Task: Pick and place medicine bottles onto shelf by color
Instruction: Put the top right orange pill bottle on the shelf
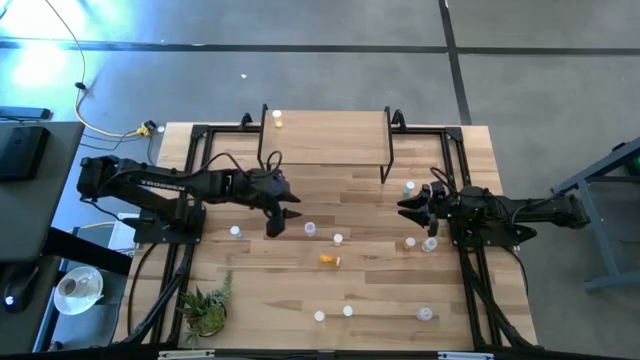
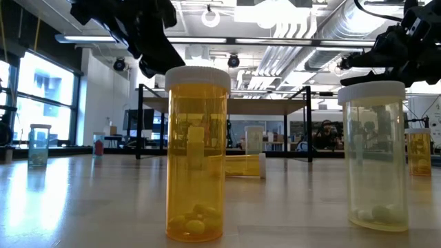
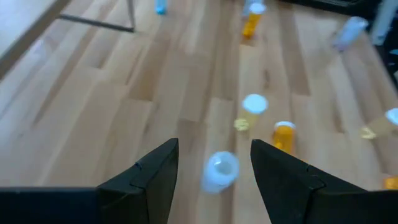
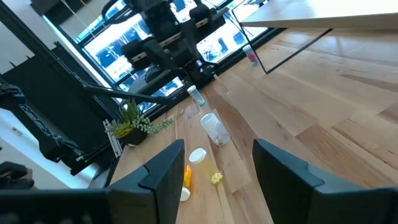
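Light wood forms the tabletop (image 1: 360,200), which fills the middle of the high view and carries everything else. The shelf (image 1: 325,135), a smaller pale board on black legs, stands at upper centre; one orange bottle (image 1: 277,121) already sits at its upper-left corner, which I judge starts an orange group there.

My left gripper (image 1: 276,226) reaches in from the left of the frame. Its fingers (image 3: 152,177) are parted and hold nothing, and between them lies a white-capped clear bottle (image 3: 219,171) on the table, so I judge this to be the approach for a pick.

My right gripper (image 1: 411,212) waits at the right of the frame, jaws likewise spread and empty, just beside a bluish bottle (image 1: 409,188) and near an orange bottle (image 1: 410,243).

The remaining medicine bottles are scattered, mostly upright: a small cluster right of centre, a tipped orange bottle (image 1: 330,260) at centre, and three white-capped ones (image 1: 348,311) along the lower edge.

In the low view, the nearest amber bottle (image 2: 196,155) holds a few yellow pills at its base; the clear bottle (image 2: 375,155) at the right holds a few pale tablets.
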Controlling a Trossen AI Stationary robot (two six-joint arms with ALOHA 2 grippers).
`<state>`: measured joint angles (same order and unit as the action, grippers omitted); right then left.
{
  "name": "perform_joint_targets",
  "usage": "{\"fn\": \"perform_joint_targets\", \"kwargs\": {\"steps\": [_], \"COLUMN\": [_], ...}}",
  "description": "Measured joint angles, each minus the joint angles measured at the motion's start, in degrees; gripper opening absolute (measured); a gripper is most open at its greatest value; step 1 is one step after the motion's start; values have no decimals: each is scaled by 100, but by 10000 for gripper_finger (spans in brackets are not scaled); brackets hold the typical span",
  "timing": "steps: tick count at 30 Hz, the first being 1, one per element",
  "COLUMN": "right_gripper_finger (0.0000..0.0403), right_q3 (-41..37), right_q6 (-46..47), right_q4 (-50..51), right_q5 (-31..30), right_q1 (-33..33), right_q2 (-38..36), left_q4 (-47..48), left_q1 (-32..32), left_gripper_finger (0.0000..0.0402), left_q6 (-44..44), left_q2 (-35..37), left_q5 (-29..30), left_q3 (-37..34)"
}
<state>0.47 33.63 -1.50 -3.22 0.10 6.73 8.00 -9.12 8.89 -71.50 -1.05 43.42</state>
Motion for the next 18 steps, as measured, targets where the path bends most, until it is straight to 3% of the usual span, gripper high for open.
{"fn": "perform_joint_targets", "kwargs": {"steps": [9, 18], "right_gripper_finger": [182, 182], "right_q3": [429, 1821], "right_q6": [-583, -512], "right_q4": [260, 2952], "right_q5": [240, -320], "right_q1": [102, 120], "right_q2": [3, 343], "left_q4": [-174, -167], "left_q1": [211, 211], "left_gripper_finger": [191, 190], "left_q6": [313, 447], "left_q2": [0, 0], "left_q5": [-3, -3], "left_q3": [0, 0]}}
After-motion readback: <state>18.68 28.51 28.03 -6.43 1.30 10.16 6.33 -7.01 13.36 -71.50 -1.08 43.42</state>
